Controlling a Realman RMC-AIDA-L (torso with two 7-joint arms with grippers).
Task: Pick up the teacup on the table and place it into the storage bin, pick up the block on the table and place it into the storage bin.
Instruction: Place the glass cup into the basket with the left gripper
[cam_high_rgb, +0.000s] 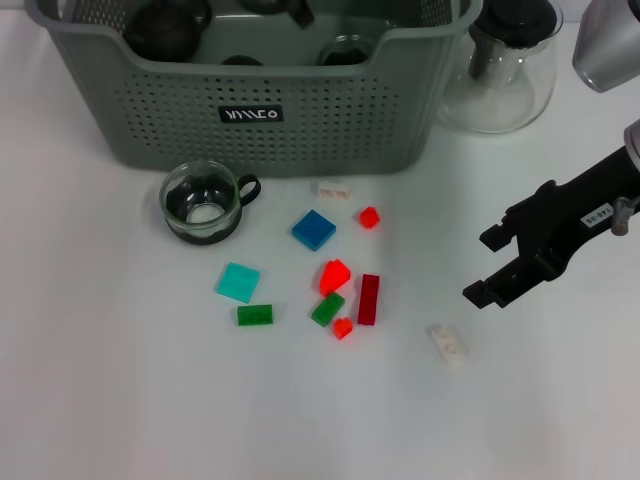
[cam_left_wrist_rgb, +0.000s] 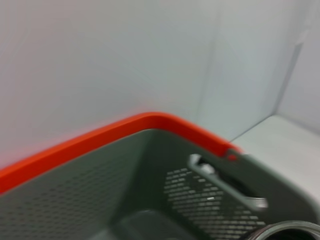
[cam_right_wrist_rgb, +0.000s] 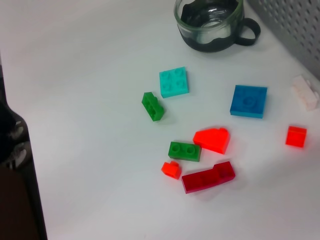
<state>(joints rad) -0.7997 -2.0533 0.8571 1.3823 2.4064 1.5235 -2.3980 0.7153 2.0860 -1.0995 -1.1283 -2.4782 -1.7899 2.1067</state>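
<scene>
A clear glass teacup (cam_high_rgb: 205, 203) (cam_right_wrist_rgb: 212, 22) with a dark handle stands upright on the white table, just in front of the grey-green storage bin (cam_high_rgb: 300, 130) (cam_right_wrist_rgb: 295, 25). Several blocks lie scattered to its right: a blue block (cam_high_rgb: 314, 229) (cam_right_wrist_rgb: 248, 101), a cyan one (cam_high_rgb: 239, 282) (cam_right_wrist_rgb: 174, 81), a bright red one (cam_high_rgb: 335, 275) (cam_right_wrist_rgb: 212, 140) and a dark red bar (cam_high_rgb: 368, 299) (cam_right_wrist_rgb: 208, 177). My right gripper (cam_high_rgb: 487, 266) hangs open and empty, well right of the blocks. The left wrist view looks at the bin's perforated wall (cam_left_wrist_rgb: 100, 190).
A glass teapot (cam_high_rgb: 500, 70) with a black lid stands right of the bin. Dark items and a glass cup (cam_high_rgb: 345, 50) lie inside the bin. Two green blocks (cam_high_rgb: 255, 315) (cam_high_rgb: 327, 309), small red ones and white ones (cam_high_rgb: 447, 344) also lie on the table.
</scene>
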